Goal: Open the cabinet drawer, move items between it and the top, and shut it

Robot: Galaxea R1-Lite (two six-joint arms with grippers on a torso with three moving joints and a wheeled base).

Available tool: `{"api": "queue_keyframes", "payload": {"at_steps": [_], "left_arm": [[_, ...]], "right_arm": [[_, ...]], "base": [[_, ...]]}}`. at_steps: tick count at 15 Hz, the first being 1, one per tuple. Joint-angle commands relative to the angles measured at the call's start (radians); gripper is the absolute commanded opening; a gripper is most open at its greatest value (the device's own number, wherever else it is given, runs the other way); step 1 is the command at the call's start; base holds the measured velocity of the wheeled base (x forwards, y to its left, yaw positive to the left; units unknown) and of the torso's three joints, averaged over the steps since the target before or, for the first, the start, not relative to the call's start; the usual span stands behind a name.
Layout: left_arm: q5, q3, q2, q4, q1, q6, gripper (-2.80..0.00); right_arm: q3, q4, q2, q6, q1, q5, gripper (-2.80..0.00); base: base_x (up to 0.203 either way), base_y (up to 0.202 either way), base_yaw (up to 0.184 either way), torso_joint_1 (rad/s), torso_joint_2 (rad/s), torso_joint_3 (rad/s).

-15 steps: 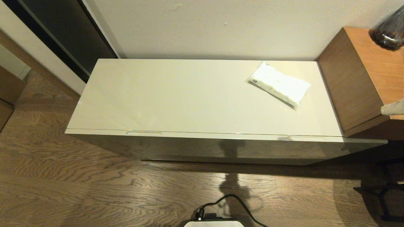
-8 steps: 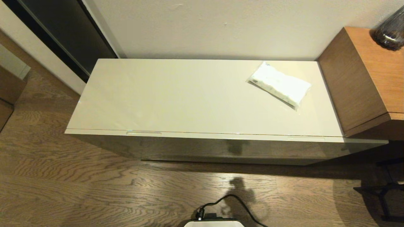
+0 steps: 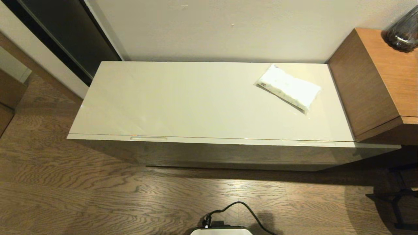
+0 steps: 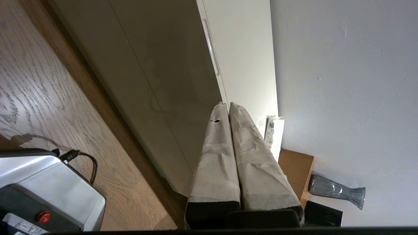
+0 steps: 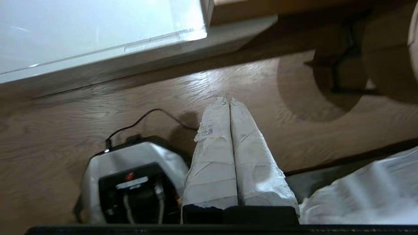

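Wood flooring fronts the shut cabinet drawer (image 3: 228, 153), its long axis crosswise, while the white packet (image 3: 289, 87) lies on the top (image 3: 183, 101), nearer the empty, closed right pincer (image 5: 227, 101); left pincer (image 4: 226, 105) likewise closed.

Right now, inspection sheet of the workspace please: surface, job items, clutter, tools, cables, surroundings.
Surface: cabinet top, glossy cream, flat.
Drawer: cabinet drawer shut, both slot handles visible.
Job items: white packet lies on the top near the right end; tape roll not seen.
Clutter: nothing seen.
Tools: left tool shut, low before the cabinet front; right tool shut, above the floor. Both out of the head view.
Cables: black cable on the floor by the robot base.
Surroundings: brown wooden unit at right with a glass vase; wood floor.
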Motion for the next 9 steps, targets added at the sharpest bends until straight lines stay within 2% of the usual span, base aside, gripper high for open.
{"api": "queue_keyframes", "payload": {"at_steps": [1,2,4,7,9], "left_arm": [[0.0,0.0,0.002,-0.001,0.0,-0.008,-2.8],[0.0,0.0,0.002,-0.001,0.0,-0.008,-2.8],[0.0,0.0,0.002,-0.001,0.0,-0.008,-2.8],[0.0,0.0,0.002,-0.001,0.0,-0.008,-2.8],[0.0,0.0,0.002,-0.001,0.0,-0.008,-2.8]], "right_arm": [[0.04,0.001,-0.085,-0.001,-0.049,0.041,-2.8],[0.061,-0.013,-0.124,-0.011,-0.092,0.109,-2.8],[0.159,-0.129,-0.296,-0.085,-0.157,0.205,-2.8],[0.356,-0.397,-0.537,-0.276,-0.239,0.32,-2.8],[0.378,-0.422,-0.556,-0.322,-0.258,0.352,-2.8]], "base": [[0.0,0.0,0.0,0.0,0.0,0.0],[0.0,0.0,0.0,0.0,0.0,0.0],[0.0,0.0,0.0,0.0,0.0,0.0],[0.0,0.0,0.0,0.0,0.0,0.0],[0.0,0.0,0.0,0.0,0.0,0.0]]}}
